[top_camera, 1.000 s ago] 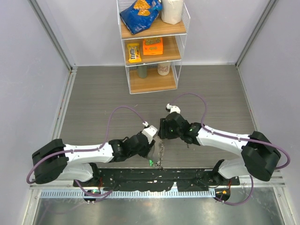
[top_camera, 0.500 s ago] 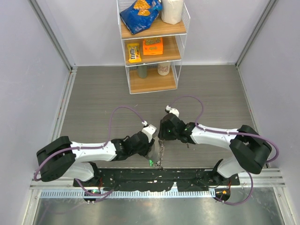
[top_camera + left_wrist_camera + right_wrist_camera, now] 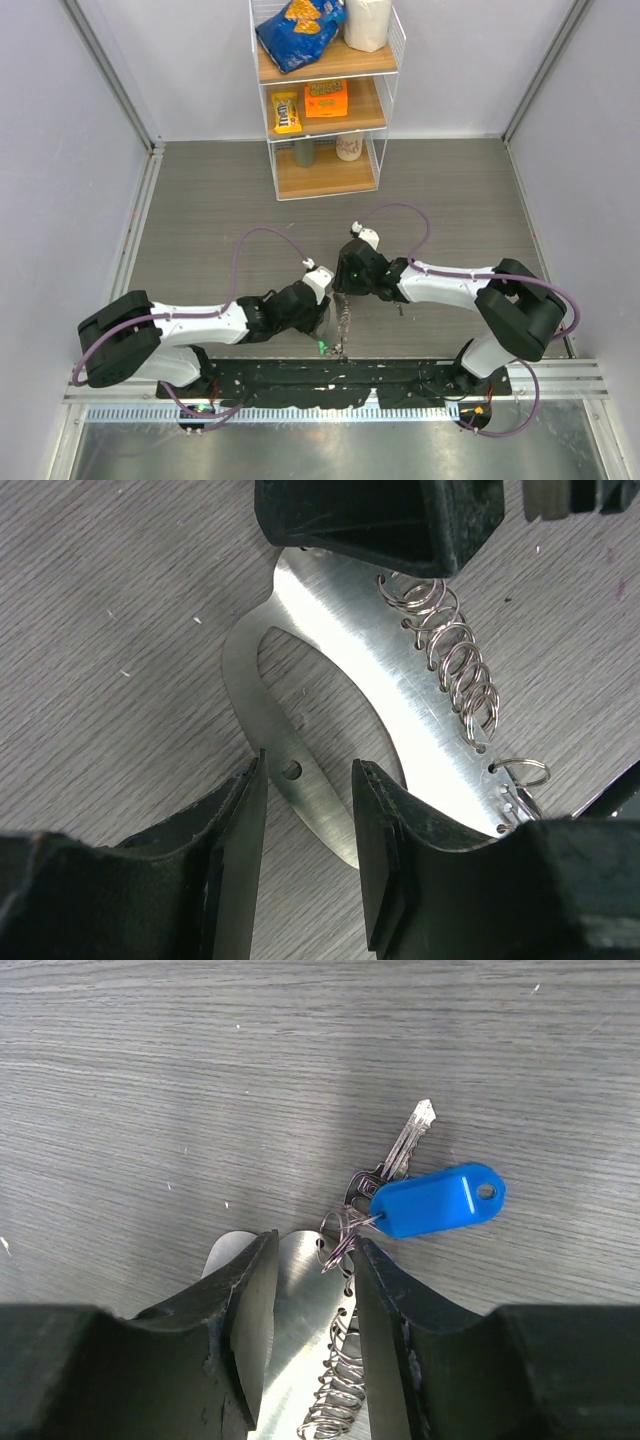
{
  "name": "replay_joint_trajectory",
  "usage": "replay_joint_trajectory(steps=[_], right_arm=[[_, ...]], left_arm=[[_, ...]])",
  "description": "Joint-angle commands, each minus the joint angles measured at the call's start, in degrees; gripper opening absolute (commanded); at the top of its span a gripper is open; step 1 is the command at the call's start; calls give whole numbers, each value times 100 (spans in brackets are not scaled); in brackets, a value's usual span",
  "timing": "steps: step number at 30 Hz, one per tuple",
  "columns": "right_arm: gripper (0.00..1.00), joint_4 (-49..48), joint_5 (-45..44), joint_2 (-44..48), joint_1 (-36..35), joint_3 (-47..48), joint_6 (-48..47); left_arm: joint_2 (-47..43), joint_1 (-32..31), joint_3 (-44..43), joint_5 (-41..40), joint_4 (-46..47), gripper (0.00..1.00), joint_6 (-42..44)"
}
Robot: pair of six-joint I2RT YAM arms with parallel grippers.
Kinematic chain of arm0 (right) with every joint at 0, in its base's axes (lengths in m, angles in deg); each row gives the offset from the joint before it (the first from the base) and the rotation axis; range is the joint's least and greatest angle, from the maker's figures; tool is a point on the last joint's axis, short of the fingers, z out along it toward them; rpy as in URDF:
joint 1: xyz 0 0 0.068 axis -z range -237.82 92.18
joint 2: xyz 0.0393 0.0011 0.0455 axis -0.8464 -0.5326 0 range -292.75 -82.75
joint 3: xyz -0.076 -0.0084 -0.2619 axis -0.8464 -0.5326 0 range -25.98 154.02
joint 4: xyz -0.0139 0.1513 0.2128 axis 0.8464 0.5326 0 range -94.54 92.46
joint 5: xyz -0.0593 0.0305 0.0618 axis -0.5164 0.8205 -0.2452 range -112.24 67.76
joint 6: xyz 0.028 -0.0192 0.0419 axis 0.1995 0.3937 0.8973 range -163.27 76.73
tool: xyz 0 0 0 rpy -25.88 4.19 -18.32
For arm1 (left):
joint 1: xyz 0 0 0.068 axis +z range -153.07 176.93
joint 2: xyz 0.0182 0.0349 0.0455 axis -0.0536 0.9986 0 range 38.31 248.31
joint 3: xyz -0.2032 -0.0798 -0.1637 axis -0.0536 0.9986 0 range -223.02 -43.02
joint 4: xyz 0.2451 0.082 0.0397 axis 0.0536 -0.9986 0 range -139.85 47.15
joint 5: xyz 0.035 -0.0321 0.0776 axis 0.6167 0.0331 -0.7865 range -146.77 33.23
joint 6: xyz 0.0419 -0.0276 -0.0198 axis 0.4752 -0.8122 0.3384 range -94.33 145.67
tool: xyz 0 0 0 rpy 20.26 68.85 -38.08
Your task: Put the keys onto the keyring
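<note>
The keyring [image 3: 343,318] is a flat silver metal loop lying on the grey table between my two grippers. In the left wrist view the keyring [image 3: 400,680] carries a row of small wire rings [image 3: 455,655]. My left gripper [image 3: 308,770] has its fingers part open over the loop's thin arm. My right gripper [image 3: 315,1245] is part open over the wide end of the keyring [image 3: 310,1300]. One silver key [image 3: 408,1140] hangs with a blue tag [image 3: 435,1200] from a ring at that end; its head is hidden. A second key does not show. A green tag [image 3: 322,347] lies by the loop's near end.
A white wire shelf [image 3: 325,90] with snack bags and cups stands at the back centre. A black rail [image 3: 330,378] holding the arm bases runs along the near edge. Grey walls close both sides.
The right arm's elbow has swung left and its gripper has edged slightly left over the keyring. The left gripper and the keyring have stayed in place.
</note>
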Motion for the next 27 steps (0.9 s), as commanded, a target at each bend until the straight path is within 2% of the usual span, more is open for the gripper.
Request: replay_joint_trajectory(steps=[1,12,17,27], right_arm=[[42,-137,-245,-26,-16,242,158],[33,-22,-184,-201,1,303,105],[22,-5,-140,-202,-8,251,78],[16,4,-175,35,-8,75,79]], left_arm=[[-115,12,80,6,292,44,-66],[-185,29,124,6,319,44,-66],[-185,20,133,-12,319,44,-66],[-203,20,133,-21,292,44,-84]])
